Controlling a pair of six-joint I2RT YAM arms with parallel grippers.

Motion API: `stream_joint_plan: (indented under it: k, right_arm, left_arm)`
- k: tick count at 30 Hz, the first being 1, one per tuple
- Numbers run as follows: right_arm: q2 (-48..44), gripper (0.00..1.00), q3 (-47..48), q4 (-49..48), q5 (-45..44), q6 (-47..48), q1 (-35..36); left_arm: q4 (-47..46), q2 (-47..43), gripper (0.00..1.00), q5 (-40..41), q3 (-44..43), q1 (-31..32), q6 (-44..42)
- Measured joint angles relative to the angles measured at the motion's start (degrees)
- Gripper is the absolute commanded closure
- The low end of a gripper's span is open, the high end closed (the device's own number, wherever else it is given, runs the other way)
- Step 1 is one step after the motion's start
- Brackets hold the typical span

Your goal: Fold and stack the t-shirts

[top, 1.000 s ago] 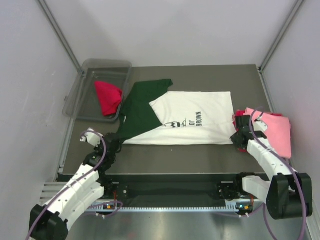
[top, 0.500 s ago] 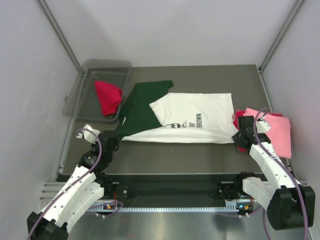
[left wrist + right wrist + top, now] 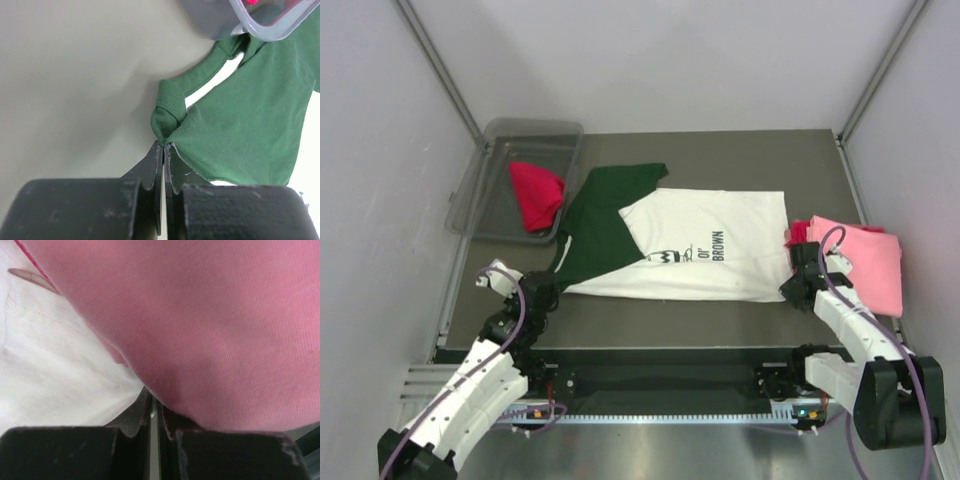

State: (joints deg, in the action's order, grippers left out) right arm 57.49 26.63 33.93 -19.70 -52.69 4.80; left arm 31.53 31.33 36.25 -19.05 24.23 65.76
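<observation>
A white t-shirt point(image 3: 710, 250) with dark green sleeves point(image 3: 605, 215) and black chest print lies spread across the middle of the table. My left gripper point(image 3: 548, 290) is shut on its green cloth point(image 3: 250, 110) at the near left corner, tips pinched together point(image 3: 164, 144). My right gripper point(image 3: 796, 287) is shut on the shirt's near right corner, where white cloth point(image 3: 55, 370) meets the pink t-shirt point(image 3: 225, 330). The pink t-shirt point(image 3: 868, 260) lies folded at the right on a red one point(image 3: 798, 232). Another red t-shirt point(image 3: 535, 192) sits in the bin.
A clear grey plastic bin point(image 3: 480, 195) stands at the back left, its corner point(image 3: 260, 30) just beyond the green sleeve. White walls close in the table on the left, right and back. Both arm bases stand at the near edge.
Both grippers first lifted the shirt's near edge slightly away, then drew it back toward the near edge. The shirt now lies a little flatter and wider.
</observation>
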Motion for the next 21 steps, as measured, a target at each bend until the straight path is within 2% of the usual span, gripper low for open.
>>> stream_joint_plan:
  k: [4,8,11,15,21]
  right_arm:
    - [0.0,1.0,1.0,0.7,-0.3,0.2,0.0]
    - [2.2,1.0,8.5,3.6,-1.0,1.2,0.0]
    - [5.0,1.0,19.0,6.5,-1.7,2.0,0.0]
    - [5.9,1.0,34.3,11.8,-2.8,3.2,0.0]
    - [-0.3,1.0,51.5,16.2,-2.9,6.8,-0.1]
  left_arm:
    - [-0.3,1.3,1.0,-0.2,-0.9,-0.1,-2.0]
    - [-0.6,6.0,1.0,0.1,-6.8,-0.2,-4.8]
    - [-1.0,11.8,1.0,0.9,-16.2,-0.4,-7.4]
    - [-1.2,18.3,1.0,1.3,-33.3,-1.1,-11.9]
    - [-1.5,18.0,1.0,0.4,-54.3,-1.3,-20.2]
